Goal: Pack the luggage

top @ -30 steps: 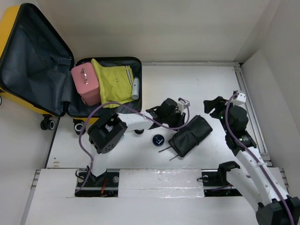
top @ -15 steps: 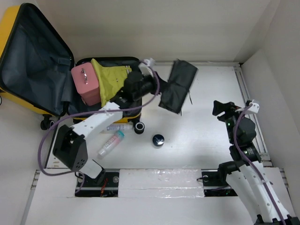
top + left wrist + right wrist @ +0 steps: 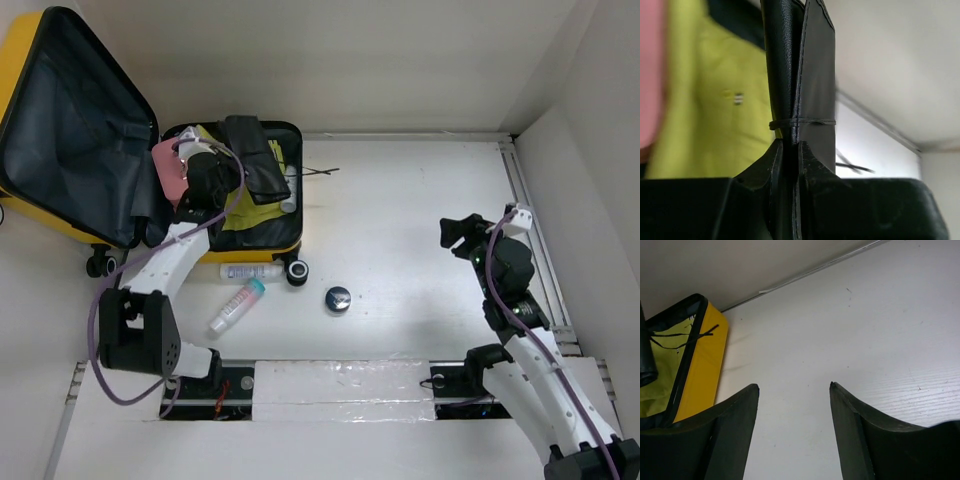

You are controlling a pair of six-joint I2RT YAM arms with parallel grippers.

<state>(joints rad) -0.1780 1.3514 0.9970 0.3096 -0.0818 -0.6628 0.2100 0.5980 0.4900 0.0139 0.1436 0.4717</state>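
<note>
While the luggage (image 3: 60, 130) lies open at the table's (image 3: 420, 200) far left corner, its lid propped back against the wall with grey lining showing, the left tool (image 3: 215, 165) hangs over the lower half, its jaws pinched tight on a black pouch (image 3: 255, 160). In the left wrist view the pouch (image 3: 802, 75) stands edge-on between the fingers (image 3: 812, 165), a thin cord looped round it, with yellow cloth (image 3: 715, 100) blurred behind. From above, the pouch stretches across the yellow garment (image 3: 250, 215) packed in the case; whether it rests on the cloth or is held just above it cannot be told. A pink case (image 3: 172, 165) sits just beside the left tool, at the hinge side of the lower half, and a small white bottle (image 3: 290, 185) lies at the right wall of that half.

On the table just in front of the luggage lie a clear bottle (image 3: 250, 271), a tube with a teal cap (image 3: 236, 305) and a small dark round pot (image 3: 338, 298); a black wheel (image 3: 296, 272) of the case sits near them.

Well apart, on the right side, the right tool (image 3: 458, 236) hovers over bare table, jaws spread wide and holding nothing. Its wrist view shows both fingers (image 3: 725, 430) apart, with the yellow side of the luggage (image 3: 700, 365) at the far left.
</note>
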